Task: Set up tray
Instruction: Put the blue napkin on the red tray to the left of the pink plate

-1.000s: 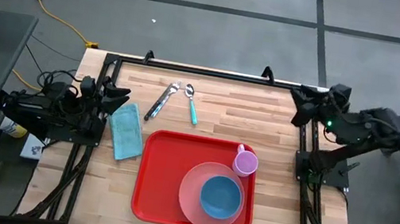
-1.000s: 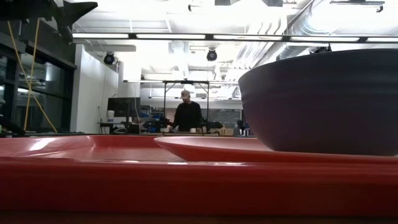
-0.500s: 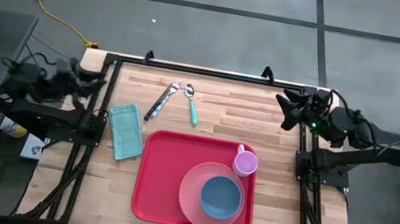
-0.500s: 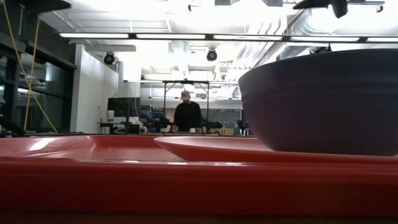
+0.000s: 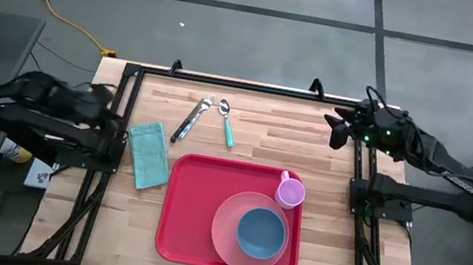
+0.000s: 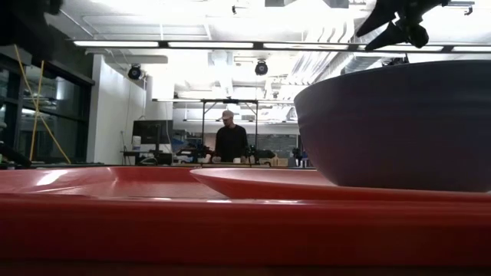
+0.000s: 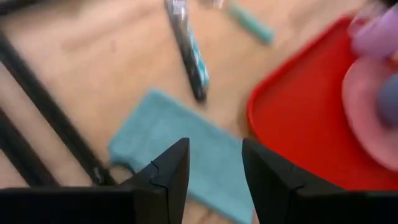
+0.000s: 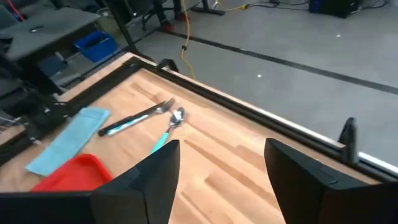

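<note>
The red tray (image 5: 192, 202) lies on the near middle of the wooden table. A pink plate (image 5: 225, 235) rests on it with a blue bowl (image 5: 260, 233) inside, and a purple cup (image 5: 291, 193) stands at its far right corner. A teal napkin (image 5: 147, 155) lies flat left of the tray. A fork (image 5: 191, 119) and a teal-handled spoon (image 5: 226, 121) lie beyond the tray. My left gripper (image 7: 214, 174) hangs open at the table's left edge (image 5: 115, 116), short of the napkin (image 7: 186, 143). My right gripper (image 8: 224, 180) is open above the far right corner (image 5: 337, 129).
Black frame rails (image 5: 225, 81) run along the table's far and side edges. Bare wood lies right of the tray and between the cutlery and my right gripper. In the low view the tray rim (image 6: 230, 230) and bowl (image 6: 399, 123) fill the foreground; a person (image 6: 230, 142) stands far behind.
My left gripper has drawn back from beside the napkin toward the table's left edge. My right gripper has moved a little toward the table's left, over the far right corner, as its arm folded. Tray, dishes, napkin and cutlery have stayed in place.
</note>
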Tool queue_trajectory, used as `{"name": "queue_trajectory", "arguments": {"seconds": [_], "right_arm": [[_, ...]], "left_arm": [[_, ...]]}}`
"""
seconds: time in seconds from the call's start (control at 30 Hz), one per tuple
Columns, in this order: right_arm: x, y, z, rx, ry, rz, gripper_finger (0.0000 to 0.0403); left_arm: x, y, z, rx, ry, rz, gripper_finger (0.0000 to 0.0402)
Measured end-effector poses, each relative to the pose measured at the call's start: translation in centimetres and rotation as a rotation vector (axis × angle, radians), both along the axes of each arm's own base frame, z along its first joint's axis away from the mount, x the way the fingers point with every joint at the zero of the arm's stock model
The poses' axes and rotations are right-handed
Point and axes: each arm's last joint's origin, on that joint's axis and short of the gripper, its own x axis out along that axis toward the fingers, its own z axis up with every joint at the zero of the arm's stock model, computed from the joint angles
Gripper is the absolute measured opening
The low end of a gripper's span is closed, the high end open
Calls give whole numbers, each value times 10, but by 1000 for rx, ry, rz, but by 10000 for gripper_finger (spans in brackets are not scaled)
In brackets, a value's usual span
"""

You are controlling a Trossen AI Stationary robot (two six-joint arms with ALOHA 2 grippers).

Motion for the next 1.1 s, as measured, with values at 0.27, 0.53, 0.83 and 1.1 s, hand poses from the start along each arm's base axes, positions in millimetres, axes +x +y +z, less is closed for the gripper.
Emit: {"name": "queue_trajectory", "arguments": {"seconds": [0.27, 0.53, 0.83, 1.1], "right_arm": [[-4, -10, 0, -15, 26, 17, 213], [-4, -10, -1, -21, 44, 121, 213], [-5, -9, -3, -54, 96, 145, 213], [-5, -9, -3, -58, 99, 168, 213]], "left_arm": [[57, -7, -5, -129, 216, -9, 179], [63, -22, 17, -34, 71, 46, 179], [57, -48, 22, 96, -123, 120, 179], [72, -58, 21, 199, -195, 164, 179]]}}
